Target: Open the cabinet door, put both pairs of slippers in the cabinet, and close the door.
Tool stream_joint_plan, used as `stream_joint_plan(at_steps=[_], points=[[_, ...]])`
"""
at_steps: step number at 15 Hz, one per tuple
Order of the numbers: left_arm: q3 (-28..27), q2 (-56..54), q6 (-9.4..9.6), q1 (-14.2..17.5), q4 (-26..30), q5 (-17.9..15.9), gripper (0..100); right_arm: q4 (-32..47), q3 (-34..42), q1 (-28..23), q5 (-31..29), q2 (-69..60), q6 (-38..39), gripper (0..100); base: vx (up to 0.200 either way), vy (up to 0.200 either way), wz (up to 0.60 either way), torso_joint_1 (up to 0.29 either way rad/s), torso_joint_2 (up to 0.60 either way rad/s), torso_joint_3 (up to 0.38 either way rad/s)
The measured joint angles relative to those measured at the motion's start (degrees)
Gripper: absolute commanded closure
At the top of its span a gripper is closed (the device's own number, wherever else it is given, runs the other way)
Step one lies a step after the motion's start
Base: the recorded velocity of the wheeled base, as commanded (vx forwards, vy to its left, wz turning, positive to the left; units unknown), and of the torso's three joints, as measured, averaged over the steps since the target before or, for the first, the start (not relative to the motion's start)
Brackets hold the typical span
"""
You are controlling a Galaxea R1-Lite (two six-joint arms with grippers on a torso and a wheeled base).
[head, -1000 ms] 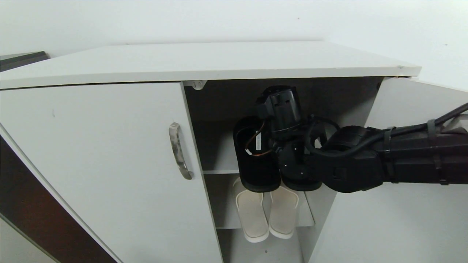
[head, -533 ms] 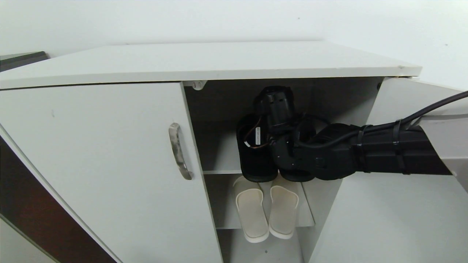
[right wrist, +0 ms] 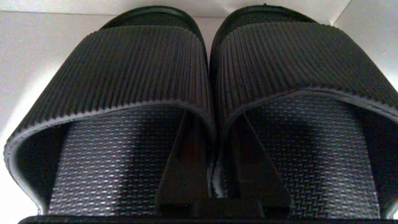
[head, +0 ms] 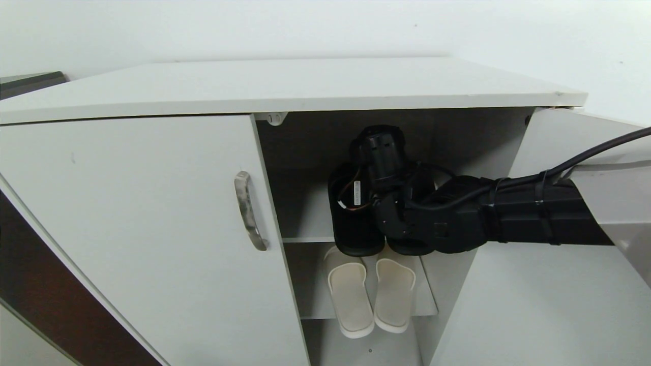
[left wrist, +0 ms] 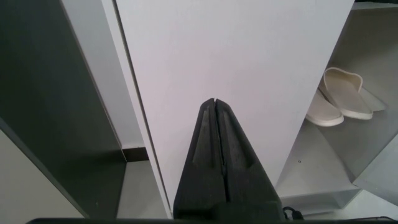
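The left gripper point(left wrist: 214, 106) has its fingers pressed together and points at the closed left door point(head: 152, 229), which has a metal handle point(head: 249, 209). In the open right half of the cabinet point(head: 305, 86), the black slippers point(head: 356, 229) are side by side at the upper shelf point(head: 305, 238), heels over its front edge. The right gripper point(right wrist: 214, 168) pinches them, one finger inside each slipper. The white slippers point(head: 368, 297) lie on the lower shelf point(head: 430, 307). The right door point(head: 534, 305) stands open.

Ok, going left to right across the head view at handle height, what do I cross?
closed left door → metal handle → black slippers → right arm
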Motion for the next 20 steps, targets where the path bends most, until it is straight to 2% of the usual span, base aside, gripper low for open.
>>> stream_joint_plan(at_steps=[5, 11, 16, 19, 20], points=[[0.0, 0.0, -0.02, -0.04, -0.02, 0.02, 100, -0.06, 1.65, 0.33, -0.15, -0.21, 0.13, 0, 0.0, 0.0, 0.0, 0.0, 0.0, 0.0], [0.0, 0.0, -0.02, -0.02, 0.0, 0.0, 100, -0.12, 6.21, 3.04, -0.66, -3.66, 0.29, 0, 0.0, 0.0, 0.0, 0.0, 0.0, 0.0], [0.0, 0.0, 0.0, -0.02, 0.02, 0.02, 100, -0.57, 12.84, 5.64, -3.04, -8.34, 1.63, 0, 0.0, 0.0, 0.0, 0.0, 0.0, 0.0], [0.0, 0.0, 0.0, 0.0, 0.0, 0.02, 100, -0.85, 18.54, 9.81, -2.77, -13.36, 2.97, 0, 0.0, 0.0, 0.0, 0.0, 0.0, 0.0], [0.0, 0.0, 0.0, -0.02, 0.0, 0.0, 100, -1.4, 20.46, 11.04, -2.58, -15.1, 3.06, 100, 0.0, 0.0, 0.0, 0.0, 0.0, 0.0]])
